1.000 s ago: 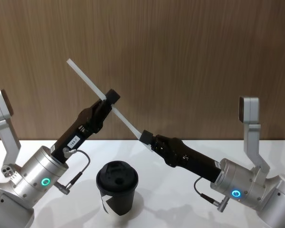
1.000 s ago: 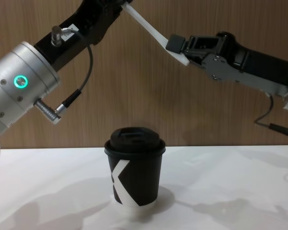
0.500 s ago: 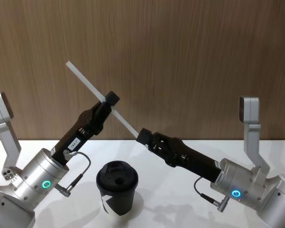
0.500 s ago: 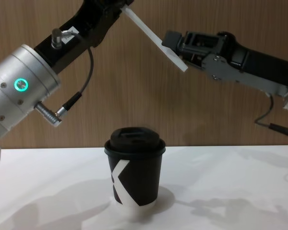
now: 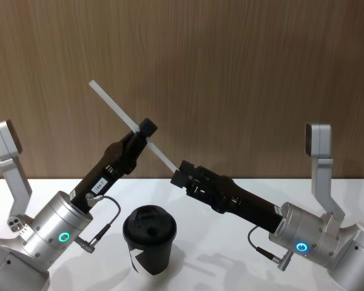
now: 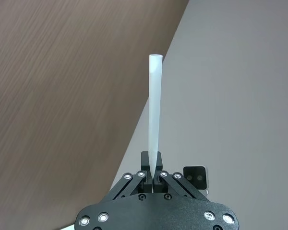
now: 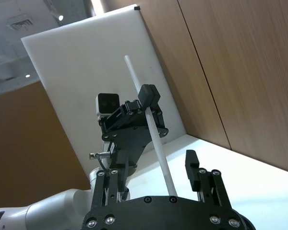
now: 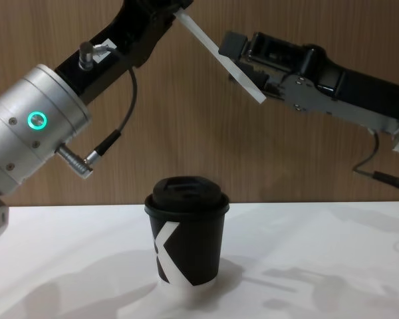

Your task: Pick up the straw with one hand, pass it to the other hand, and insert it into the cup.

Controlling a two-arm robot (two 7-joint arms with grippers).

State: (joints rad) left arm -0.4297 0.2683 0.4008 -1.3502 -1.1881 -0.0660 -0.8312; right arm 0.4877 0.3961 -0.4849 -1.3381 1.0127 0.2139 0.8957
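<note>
**jt:** Chest view has the cup (image 8: 186,247) closest, standing upright on the white table (image 8: 332,266) with its lid on and nothing touching it. Where's the straw though?

**mo:** Up in the air, well above the cup. The straw (image 5: 114,108) hangs on a slant, and the left gripper (image 5: 143,131) has it pinched around the middle, fingers pressed right onto it. Left wrist view shows that grip best: the straw sticks straight out from between the closed fingertips.

**jt:** And the other arm?

**mo:** The right gripper (image 5: 180,172) sits at the straw's lower end with its fingers spread. Head view makes it look like contact, tbh. Right wrist view shows the straw running down the gap instead, clear of both fingers, with its lower end near the palm. That same view catches the left gripper farther up the straw. Wooden wall (image 5: 242,73) is behind everything.
</note>
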